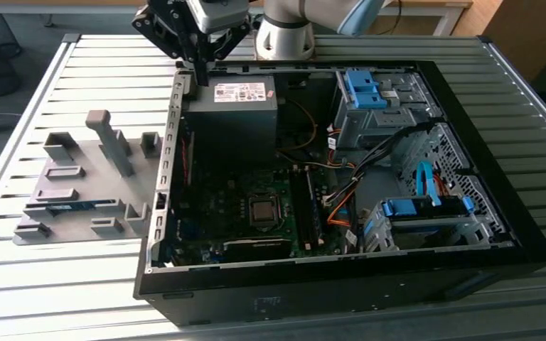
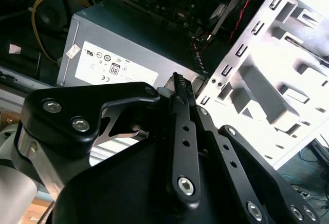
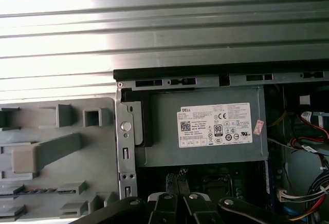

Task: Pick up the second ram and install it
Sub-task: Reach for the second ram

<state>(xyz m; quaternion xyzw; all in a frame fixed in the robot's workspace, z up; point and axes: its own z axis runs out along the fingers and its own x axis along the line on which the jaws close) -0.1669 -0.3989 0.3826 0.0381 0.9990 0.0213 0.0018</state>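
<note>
The computer case (image 1: 349,284) is lying open on the near part of the desk (image 1: 65,298). Inside it the motherboard (image 1: 244,192) is showing its long black memory slots (image 1: 308,209). I cannot tell whether a stick is already sitting in one of them.

Just outside the case, on the exterior view's left of it, a grey tray (image 1: 74,153) is resting on the desk. The memory stick (image 1: 65,207) is lying in a groove of that tray as a thin blue-green strip, level with the case's near half and untouched. A tall grey post (image 1: 111,138) is standing on the tray a little further back.

At the far end of the case the power supply (image 1: 235,106) is filling the corner. The tool (image 1: 197,77) is hanging above its edge, just inside the case wall facing the tray. In the first wrist view its fingertips (image 3: 169,182) are lying almost together and gripping nothing. Behind it the arm (image 1: 287,28) is rising from the desk beyond the case.

To my eye the approach to the pickup is in hand, and the grasp itself is not yet begun, since the tool is hanging well apart from the stick. Reaching the stick calls for the tool to open, cross the case wall to the tray and stay clear of the post. It also calls for squaring the fingers to the stick's thin faces, as so slim a board is offering little to grip.
</note>
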